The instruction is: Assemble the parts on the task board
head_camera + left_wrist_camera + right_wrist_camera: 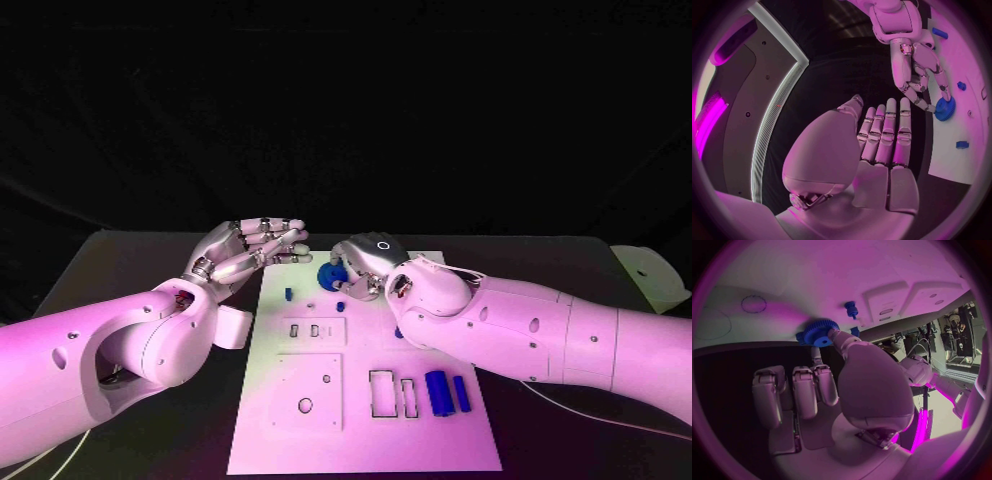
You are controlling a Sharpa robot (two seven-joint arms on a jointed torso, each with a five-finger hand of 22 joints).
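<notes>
Right hand (372, 262) at the far end of the task board (361, 440), pinching a round blue gear (330, 276) between thumb and a fingertip; same pinch seen from the right wrist, gear (821, 332) toothed at its rim and pressed against the white plate (817, 270). Remaining fingers (795, 390) curled in beside the palm. From the left wrist, right hand (912, 75) reaching down onto the gear (944, 108) at the board's edge (954, 160).

Left hand (248, 250) just off the board's far left corner, holding nothing, fingers (886, 130) straight and close together, palm flat and raised over the black table (144, 260).

Lying on the board: a small blue peg (289, 294) near the left hand, another small blue piece (340, 306) just below the gear, two long blue bars (446, 392) side by side near the right edge, next to rectangular cut-outs (391, 392). Small slotted recesses (312, 329) in the middle, a round hole (304, 405) lower left.

Table dark and matte, backdrop black cloth. A pale object (646, 272) at the table's far right edge.
</notes>
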